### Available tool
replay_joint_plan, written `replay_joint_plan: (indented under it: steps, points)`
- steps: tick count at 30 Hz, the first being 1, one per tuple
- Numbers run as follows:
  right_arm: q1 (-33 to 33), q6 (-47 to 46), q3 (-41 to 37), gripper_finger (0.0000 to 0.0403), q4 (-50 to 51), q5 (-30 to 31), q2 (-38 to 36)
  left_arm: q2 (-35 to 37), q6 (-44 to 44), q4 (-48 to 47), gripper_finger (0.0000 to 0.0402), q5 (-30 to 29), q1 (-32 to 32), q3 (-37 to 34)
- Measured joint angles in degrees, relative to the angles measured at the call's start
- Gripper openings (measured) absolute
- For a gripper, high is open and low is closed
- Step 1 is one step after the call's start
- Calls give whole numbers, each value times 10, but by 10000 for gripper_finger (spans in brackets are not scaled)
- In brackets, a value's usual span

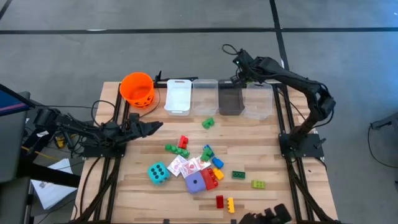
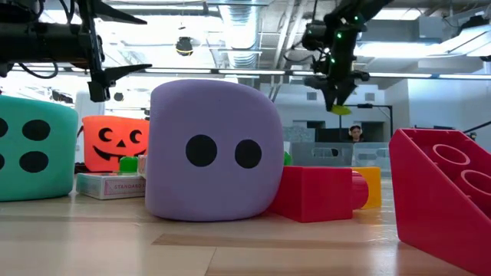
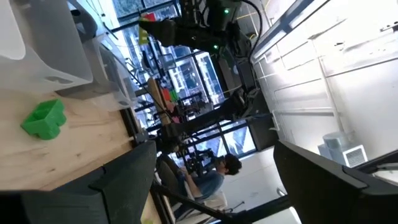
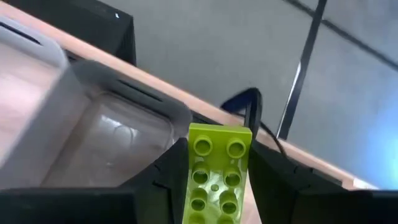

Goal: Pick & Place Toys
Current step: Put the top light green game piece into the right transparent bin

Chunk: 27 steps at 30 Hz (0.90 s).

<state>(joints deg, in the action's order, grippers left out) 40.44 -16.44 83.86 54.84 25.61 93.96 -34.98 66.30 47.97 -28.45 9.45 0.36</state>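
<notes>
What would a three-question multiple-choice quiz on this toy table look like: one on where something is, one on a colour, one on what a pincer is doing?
1. Where is the right pincer?
A. Over the clear bins at the table's far edge
B. Down among the toy pile
C. Above the orange bucket

2. What colour is the brick the right pincer holds?
A. Red
B. Lime green
C. Blue

3. What state is the left pincer in?
A. Shut on a die
B. Shut on a card
C. Open, holding nothing

Answers:
1. A, the high view shows it above the row of bins.
2. B, the right wrist view shows a lime-green studded brick between the fingers.
3. C, the left wrist view shows its fingers spread apart with nothing between.
</notes>
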Motion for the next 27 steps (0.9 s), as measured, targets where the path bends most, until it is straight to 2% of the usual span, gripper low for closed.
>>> replay_joint_plan:
  steps: [6, 12, 17, 21, 27]
  points:
    - [43, -1, -56, 134, 21, -80, 0, 0, 0, -1, 319, -3, 0, 0]
    - [42, 4, -100, 134, 11, -78, 1, 0, 0, -4, 319, -5, 0, 0]
    - [51, 12, -104, 140, 13, -81, 0, 0, 0, -4, 319, -5, 0, 0]
    - [60, 10, -104, 170, 27, -93, 1, 0, 0, -4, 319, -5, 0, 0]
    - [74, 5, -104, 242, 53, -91, 1, 0, 0, -4, 319, -5, 0, 0]
